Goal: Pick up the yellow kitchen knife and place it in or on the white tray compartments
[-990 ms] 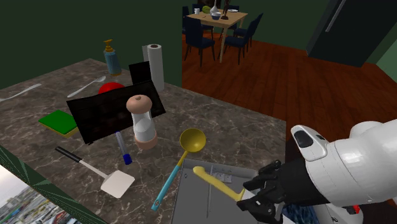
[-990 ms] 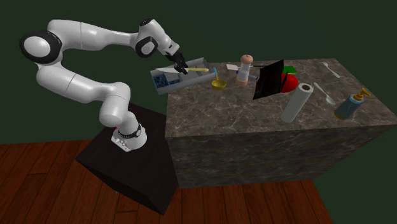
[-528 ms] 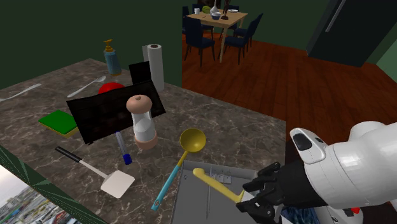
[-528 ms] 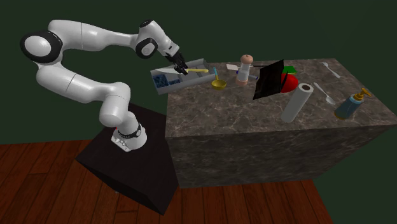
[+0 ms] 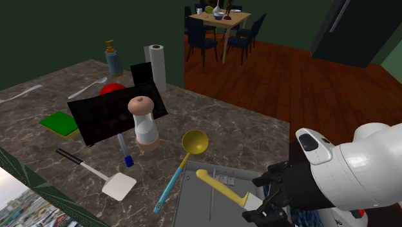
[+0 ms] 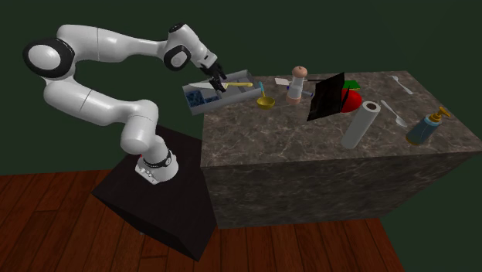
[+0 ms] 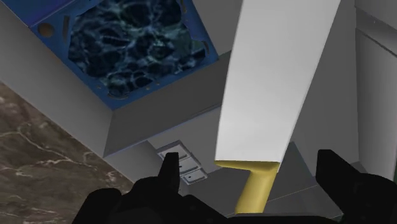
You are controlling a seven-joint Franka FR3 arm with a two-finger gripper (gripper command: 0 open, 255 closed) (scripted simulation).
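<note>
Shows the claw [image 7: 248,162] released, black fingers [image 7: 168,175] apart either side of the knife [image 7: 273,83], not gripping it. Shows the knife lying in the grey tray [image 5: 193,205] at the bench [image 5: 51,103] edge, yellow handle toward the ladle [image 5: 194,142].

The arm [image 6: 108,42] was glossy white, its rounded segments joined by dark grey rings. The hand [image 6: 219,85] was all black, with two blocky fingers [image 7: 167,181].
</note>
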